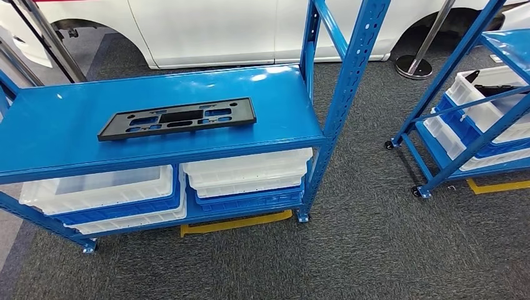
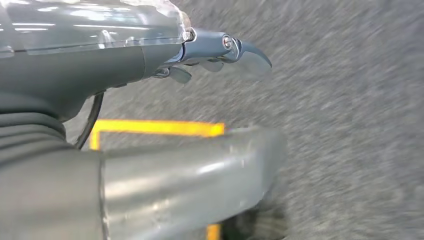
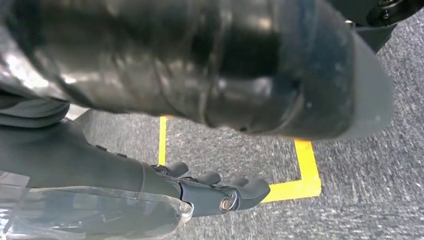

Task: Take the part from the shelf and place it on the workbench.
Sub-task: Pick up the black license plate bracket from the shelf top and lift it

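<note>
Nothing of the task was done yet. The blue steel shelf (image 1: 56,134) stood before me with the flat black slotted plastic part (image 1: 177,118) lying untouched on its top board, white bins (image 1: 247,172) stacked beneath. My left hand (image 2: 220,55) and right hand (image 3: 220,192) hung over grey carpet, released, grasping nothing. Only the shelf's upright post stood near the part.

White car (image 1: 219,31) cut off by top edge; left wrist view motion-blurred; second rack (image 1: 475,119) cropped at right edge.
</note>
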Robot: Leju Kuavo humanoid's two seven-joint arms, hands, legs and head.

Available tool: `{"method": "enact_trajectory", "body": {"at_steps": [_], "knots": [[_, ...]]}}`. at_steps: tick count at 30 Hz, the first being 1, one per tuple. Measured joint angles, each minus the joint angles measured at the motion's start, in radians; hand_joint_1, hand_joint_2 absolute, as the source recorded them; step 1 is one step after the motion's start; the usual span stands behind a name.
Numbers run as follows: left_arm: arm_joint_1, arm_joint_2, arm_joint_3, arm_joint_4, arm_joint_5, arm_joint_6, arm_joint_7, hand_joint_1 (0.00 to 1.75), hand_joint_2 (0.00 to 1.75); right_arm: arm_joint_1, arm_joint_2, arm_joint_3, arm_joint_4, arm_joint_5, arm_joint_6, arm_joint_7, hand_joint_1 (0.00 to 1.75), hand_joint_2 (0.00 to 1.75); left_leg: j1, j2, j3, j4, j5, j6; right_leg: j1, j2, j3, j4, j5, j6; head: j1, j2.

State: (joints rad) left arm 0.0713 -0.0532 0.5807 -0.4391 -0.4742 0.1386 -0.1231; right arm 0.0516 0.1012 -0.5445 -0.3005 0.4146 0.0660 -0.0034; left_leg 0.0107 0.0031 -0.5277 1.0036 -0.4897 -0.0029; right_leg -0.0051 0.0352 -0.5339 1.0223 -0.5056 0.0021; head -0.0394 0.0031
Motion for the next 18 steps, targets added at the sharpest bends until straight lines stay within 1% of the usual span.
{"method": "enact_trajectory", "body": {"at_steps": [9, 18], "knots": [[0.011, -0.025, 0.034, -0.238, -0.165, 0.061, -0.041, 0.00, 0.00, -0.018, 0.023, -0.103, 0.020, 0.073, 0.009, -0.005, 0.00, 0.00, 0.000, -0.001, 0.000, 0.000, 0.000, 0.000, 0.000, 0.000, 0.001, 0.000, 0.000, 0.000, 0.000, 0.000], [0.034, -0.034, 0.030, -0.522, -0.325, 0.156, -0.052, 0.00, 0.00, -0.035, 0.041, -0.201, 0.041, 0.144, 0.025, -0.009, 0.00, 0.00, 0.000, -0.002, 0.000, 0.000, 0.001, -0.001, 0.000, 0.000, 0.001, 0.001, 0.000, 0.000, 0.000, 0.000]]}}
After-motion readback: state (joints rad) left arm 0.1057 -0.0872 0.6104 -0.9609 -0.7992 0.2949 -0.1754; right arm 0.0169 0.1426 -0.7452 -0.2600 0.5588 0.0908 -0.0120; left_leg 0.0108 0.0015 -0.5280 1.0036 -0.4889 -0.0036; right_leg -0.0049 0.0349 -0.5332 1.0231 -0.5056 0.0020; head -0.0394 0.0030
